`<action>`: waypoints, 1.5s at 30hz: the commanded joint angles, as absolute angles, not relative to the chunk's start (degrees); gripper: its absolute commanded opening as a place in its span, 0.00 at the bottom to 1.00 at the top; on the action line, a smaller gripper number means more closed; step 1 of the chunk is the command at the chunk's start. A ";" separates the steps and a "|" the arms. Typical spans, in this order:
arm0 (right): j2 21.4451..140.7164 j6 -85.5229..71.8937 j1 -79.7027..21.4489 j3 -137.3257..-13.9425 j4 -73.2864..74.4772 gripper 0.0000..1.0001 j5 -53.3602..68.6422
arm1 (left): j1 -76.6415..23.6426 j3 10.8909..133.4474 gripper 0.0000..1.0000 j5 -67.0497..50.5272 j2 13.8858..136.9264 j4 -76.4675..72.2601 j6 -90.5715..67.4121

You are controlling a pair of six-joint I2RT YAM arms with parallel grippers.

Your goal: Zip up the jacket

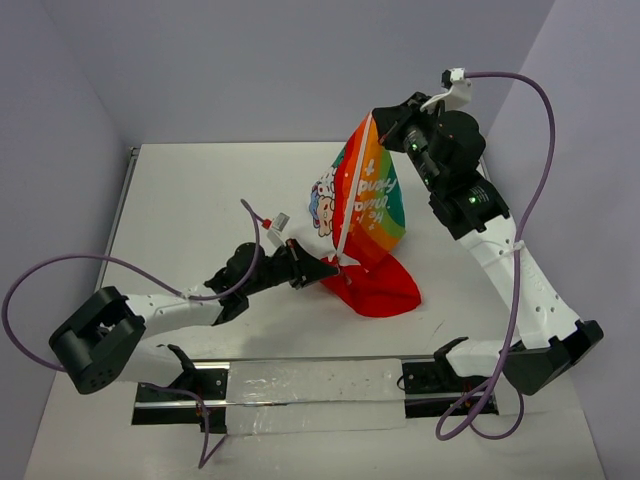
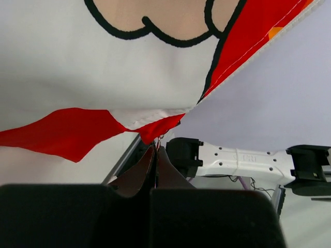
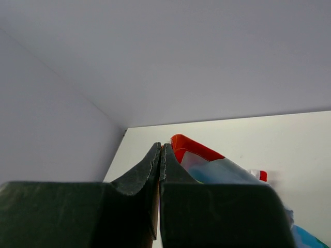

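The left arm reaches low across the worktop (image 1: 200, 200), the left hand (image 1: 333, 264) pinched shut on the jacket's (image 1: 370, 200) lower edge. The jacket hangs taut, its red end on the worktop. The right arm rears high, elbow bent, the right hand (image 1: 378, 118) clamped on the jacket's top.

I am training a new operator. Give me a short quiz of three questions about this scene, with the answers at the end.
1. True or false: the jacket lies flat, with no gripper touching it.
2. Which gripper holds its higher end? A. left gripper B. right gripper C. neither
3. Fill in: the jaws of both grippers are ____.
Key: 1 false, it is held up; 2 B; 3 shut.
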State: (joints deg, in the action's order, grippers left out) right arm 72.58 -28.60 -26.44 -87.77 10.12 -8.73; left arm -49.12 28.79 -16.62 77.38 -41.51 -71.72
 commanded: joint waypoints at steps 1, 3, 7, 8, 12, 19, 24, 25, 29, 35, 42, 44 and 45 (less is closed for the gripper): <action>70.77 -27.25 -25.00 -92.90 -0.26 0.00 -12.22 | -50.27 29.01 0.00 -14.56 74.83 -26.48 -66.15; 70.69 -27.04 -24.73 -93.46 0.29 0.00 -11.92 | -50.27 29.59 0.00 -13.01 74.21 -23.41 -65.01; 69.44 -26.89 -24.70 -92.45 1.10 0.00 -11.16 | -48.55 35.13 0.00 -6.23 69.94 -13.68 -61.52; 69.09 -26.89 -24.70 -91.94 1.14 0.00 -11.16 | -48.08 36.54 0.00 -4.51 68.92 -10.31 -60.66; 66.23 -26.46 -24.61 -86.74 1.29 0.00 -12.50 | -39.90 44.02 0.00 -1.63 61.60 -3.39 -58.23; 62.52 -28.82 -24.38 -72.86 0.94 0.00 -14.41 | -28.14 59.63 0.00 -1.39 63.08 8.54 -47.24; 61.13 -31.55 -24.39 -64.70 3.11 0.39 -13.14 | -25.44 63.48 0.63 -4.54 68.97 10.48 -44.56; 61.35 -31.45 -24.35 -64.81 5.50 0.53 -13.25 | -25.38 64.33 0.74 -4.86 69.73 11.31 -44.37; 62.66 -30.76 -24.35 -67.15 14.06 0.99 -17.40 | -25.31 67.59 0.94 -4.04 71.54 15.56 -42.89; 60.91 -33.06 -24.14 -66.60 23.52 1.00 -27.52 | -25.22 70.46 0.96 3.78 65.43 21.40 -39.96; 62.53 -35.58 -23.99 -63.44 28.04 1.00 -30.22 | -25.14 70.55 0.96 8.22 59.22 23.12 -38.32; 63.68 -35.89 -24.08 -61.91 28.21 1.00 -29.88 | -25.07 69.26 0.96 8.79 57.51 23.03 -38.41; 64.00 -36.07 -24.08 -61.54 28.24 1.00 -29.91 | -25.14 69.11 0.96 8.82 57.15 23.05 -38.42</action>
